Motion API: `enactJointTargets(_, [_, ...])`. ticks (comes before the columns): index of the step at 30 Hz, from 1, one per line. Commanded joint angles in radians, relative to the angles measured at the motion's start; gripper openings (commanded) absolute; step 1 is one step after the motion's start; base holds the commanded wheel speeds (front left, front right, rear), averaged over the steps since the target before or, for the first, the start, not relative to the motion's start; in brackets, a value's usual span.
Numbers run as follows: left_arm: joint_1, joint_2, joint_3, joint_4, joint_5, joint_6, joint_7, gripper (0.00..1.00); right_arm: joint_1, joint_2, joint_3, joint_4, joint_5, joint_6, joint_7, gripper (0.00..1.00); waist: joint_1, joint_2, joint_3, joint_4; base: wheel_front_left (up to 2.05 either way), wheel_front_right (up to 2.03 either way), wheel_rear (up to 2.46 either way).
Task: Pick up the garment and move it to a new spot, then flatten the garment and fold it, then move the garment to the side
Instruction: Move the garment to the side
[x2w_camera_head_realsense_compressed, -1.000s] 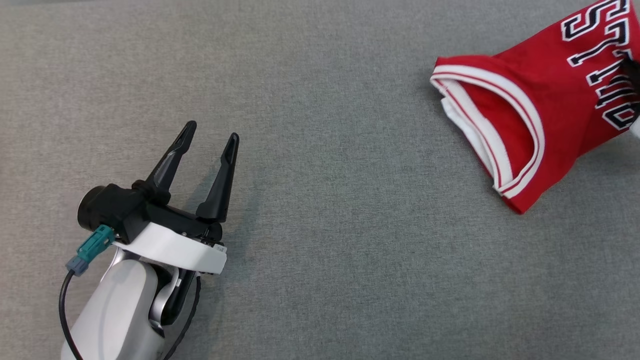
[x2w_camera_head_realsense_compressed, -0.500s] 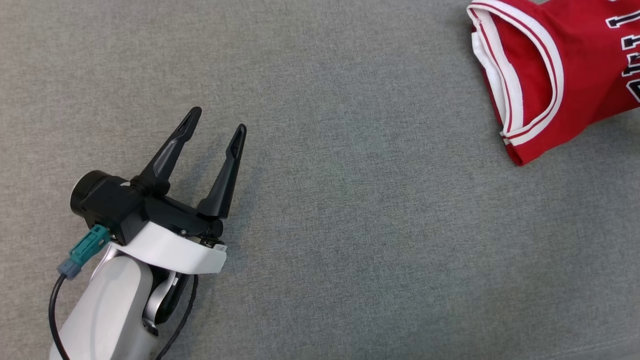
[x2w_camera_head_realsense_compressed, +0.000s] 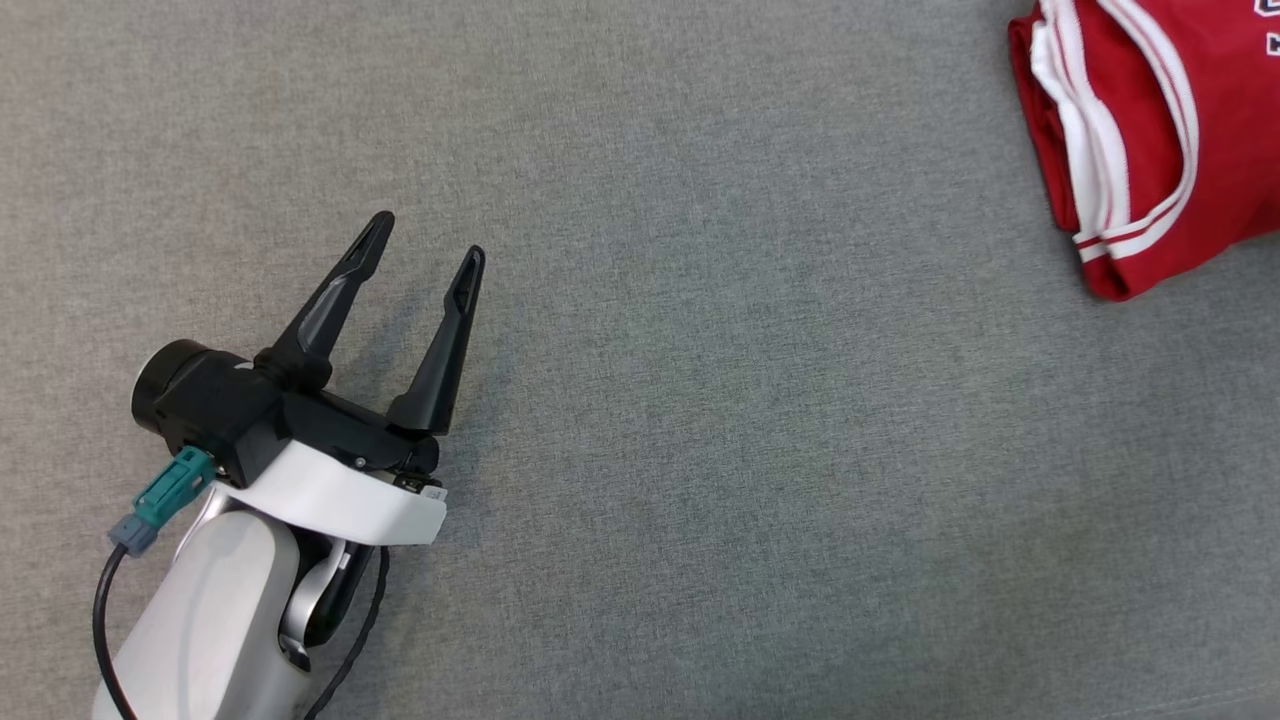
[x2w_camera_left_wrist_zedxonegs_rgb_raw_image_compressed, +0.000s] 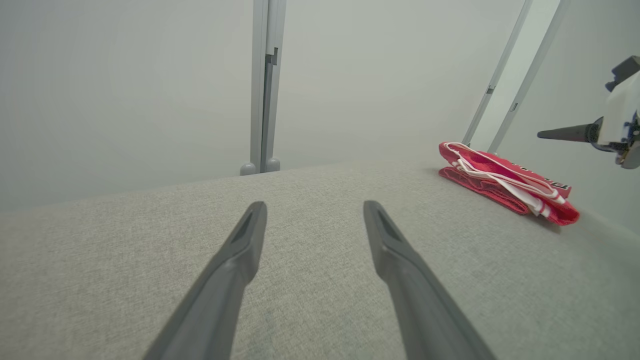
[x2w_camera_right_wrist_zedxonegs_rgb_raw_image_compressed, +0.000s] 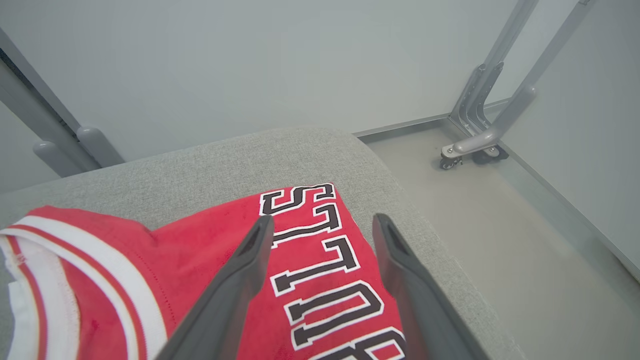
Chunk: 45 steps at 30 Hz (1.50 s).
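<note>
Head view has the garment (x2w_camera_head_realsense_compressed: 1220, 120) in the upper right corner of the frame, cut off by the top and right edges. It is a red jersey with white trim, lying in a compact bundle on the grey surface (x2w_camera_head_realsense_compressed: 700, 400). In the left wrist view the garment (x2w_camera_left_wrist_zedxonegs_rgb_raw_image_compressed: 505, 182) sits at the right, low and layered, with the trimmed edges stacked on one another. In my right wrist view the garment (x2w_camera_right_wrist_zedxonegs_rgb_raw_image_compressed: 200, 235) fills the lower left, black and white lettering up, close to the rounded corner of the surface with the floor (x2w_camera_right_wrist_zedxonegs_rgb_raw_image_compressed: 500, 240) beyond.

I judge the task nearly over: the jersey looks folded and lies off at the side, so moving, flattening and folding seem done. What is left, I think, is drawing my right arm away without dragging the cloth.

My right jaws stand wide apart above the lettering, the fingers (x2w_camera_right_wrist_zedxonegs_rgb_raw_image_compressed: 240, 280) with nothing clamped between them. In the left wrist view one right finger (x2w_camera_left_wrist_zedxonegs_rgb_raw_image_compressed: 565, 133) hangs clear above the bundle.

My left jaws are also wide apart and empty, fingers (x2w_camera_head_realsense_compressed: 440, 350) at the lower left over bare surface, well apart from the garment.
</note>
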Motion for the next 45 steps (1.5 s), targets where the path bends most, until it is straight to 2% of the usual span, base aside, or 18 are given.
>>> enactJointTargets(1, [-0.005, -0.003, 0.000, 0.005, -0.005, 0.004, -0.007, 1.00, -0.012, -0.001, -0.001, 0.010, -0.023, 0.000, -0.032, 1.00, 0.0000, 0.0000, -0.014, 0.000, 0.00, 0.00, 0.00])
enactJointTargets(6, [0.007, -0.013, -0.003, 0.027, -0.012, 0.006, -0.015, 1.00, 0.000, 0.025, 0.016, 0.018, -0.071, 0.000, -0.102, 1.00, 0.0000, 0.0000, -0.067, -0.004, 0.00, 0.00, 0.00])
enactJointTargets(13, [0.040, -0.029, 0.009, 0.069, -0.026, 0.011, -0.026, 1.00, 0.067, 0.065, 0.085, -0.038, -0.050, 0.000, -0.180, 1.00, 0.0000, 0.0000, -0.183, -0.001, 0.00, 0.00, 0.00])
enactJointTargets(23, [0.101, -0.027, 0.057, 0.102, -0.047, 0.044, -0.032, 1.00, 0.246, 0.045, 0.215, -0.276, 0.097, 0.000, -0.201, 1.00, 0.0000, 0.0000, -0.308, 0.030, 0.00, 0.00, 0.00])
enactJointTargets(29, [0.129, -0.032, 0.070, 0.114, -0.055, 0.054, -0.033, 1.00, 0.376, 0.011, 0.237, -0.435, 0.163, 0.000, -0.198, 1.00, 0.0000, 0.0000, -0.349, 0.062, 0.00, 0.00, 0.00])
enactJointTargets(34, [0.149, -0.034, 0.080, 0.127, -0.063, 0.058, -0.035, 1.00, 0.526, -0.010, 0.197, -0.587, 0.179, 0.000, -0.199, 1.00, 0.0000, 0.0000, -0.387, 0.102, 0.00, 0.00, 0.00])
enactJointTargets(40, [0.173, -0.038, 0.092, 0.142, -0.067, 0.064, -0.035, 1.00, 0.728, 0.024, 0.109, -0.778, 0.132, 0.000, -0.194, 1.00, 0.0000, 0.0000, -0.422, 0.147, 0.00, 0.00, 0.00])
enactJointTargets(42, [0.208, -0.049, 0.115, 0.159, -0.063, 0.069, -0.036, 1.00, 0.989, 0.150, -0.016, -1.009, 0.012, 0.000, -0.191, 1.00, 0.0000, 0.0000, -0.452, 0.186, 0.00, 0.00, 0.00])
enactJointTargets(45, [0.223, -0.064, 0.138, 0.162, -0.054, 0.072, -0.035, 1.00, 1.068, 0.203, -0.047, -1.075, -0.028, 0.000, -0.210, 1.00, 0.0000, 0.0000, -0.462, 0.191, 0.00, 0.00, 0.00])
